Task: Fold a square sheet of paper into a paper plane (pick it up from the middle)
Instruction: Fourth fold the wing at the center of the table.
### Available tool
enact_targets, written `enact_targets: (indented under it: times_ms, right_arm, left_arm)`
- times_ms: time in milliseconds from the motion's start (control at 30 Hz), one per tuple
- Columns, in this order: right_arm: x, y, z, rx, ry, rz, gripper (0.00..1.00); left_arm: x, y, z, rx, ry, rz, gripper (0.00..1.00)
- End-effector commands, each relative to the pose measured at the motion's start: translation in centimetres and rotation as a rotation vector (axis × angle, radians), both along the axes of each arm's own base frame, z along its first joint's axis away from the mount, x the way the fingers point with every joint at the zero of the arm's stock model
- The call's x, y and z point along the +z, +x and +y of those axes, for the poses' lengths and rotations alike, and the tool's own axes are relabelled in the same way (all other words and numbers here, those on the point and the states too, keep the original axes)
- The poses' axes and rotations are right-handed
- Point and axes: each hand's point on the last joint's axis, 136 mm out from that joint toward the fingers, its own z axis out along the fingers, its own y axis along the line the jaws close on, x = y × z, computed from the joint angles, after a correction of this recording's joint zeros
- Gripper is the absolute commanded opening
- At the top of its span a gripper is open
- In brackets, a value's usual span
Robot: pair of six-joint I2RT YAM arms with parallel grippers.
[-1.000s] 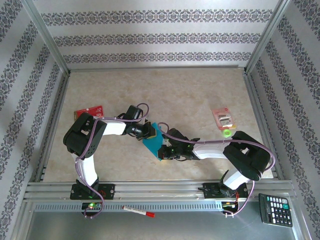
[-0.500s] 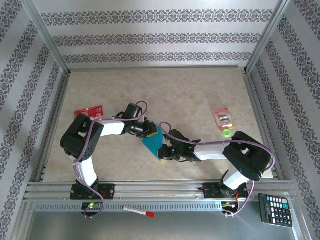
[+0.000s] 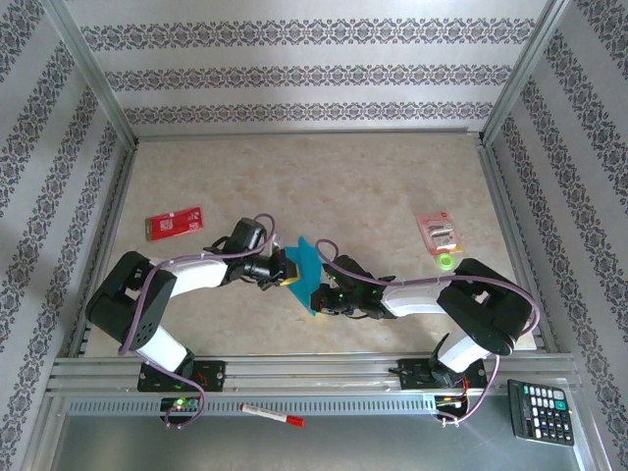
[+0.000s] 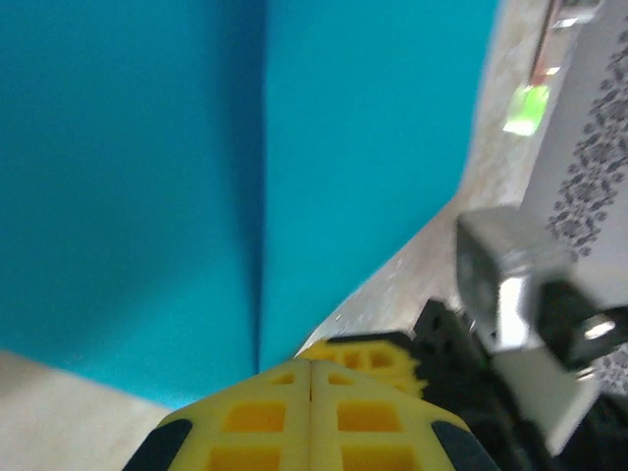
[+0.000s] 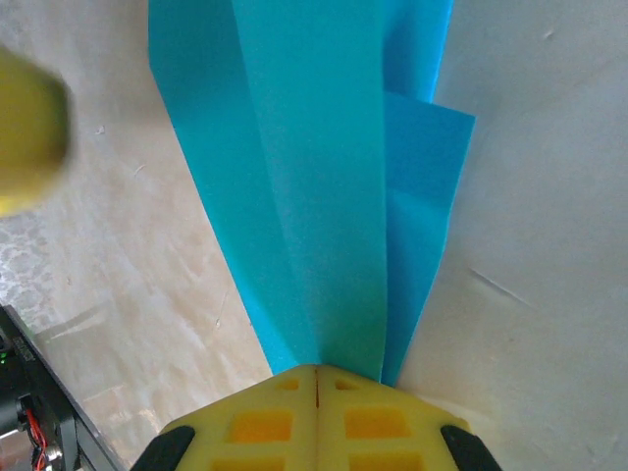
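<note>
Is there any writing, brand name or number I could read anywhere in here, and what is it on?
No text can be read.
red card: pale marks, too small to read.
packet: print too small to read.
calculator: key labels too small to read.
paper: plain teal, no print.

The beige table [image 3: 373, 186] bears a red card [image 3: 174, 223], a red-and-white packet [image 3: 437, 232] and a green object [image 3: 446, 262].
</note>
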Motion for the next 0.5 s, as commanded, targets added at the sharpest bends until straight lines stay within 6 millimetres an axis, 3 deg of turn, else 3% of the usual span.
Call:
enact_targets:
  times_ms: [0,467]
  right_arm:
    - [-4.9,-3.0,-4.8,-0.023,-0.221,0.122,0.00]
    - [-4.7,-2.8,-4.9,-0.023,-0.224,0.114,0.00]
  left_arm:
    - [0.9,-0.6,-1.7,-0.030,-0.073,-0.004,0.00]
    - [-1.5,-1.9,-3.6,-0.066,-0.081,0.076,0.00]
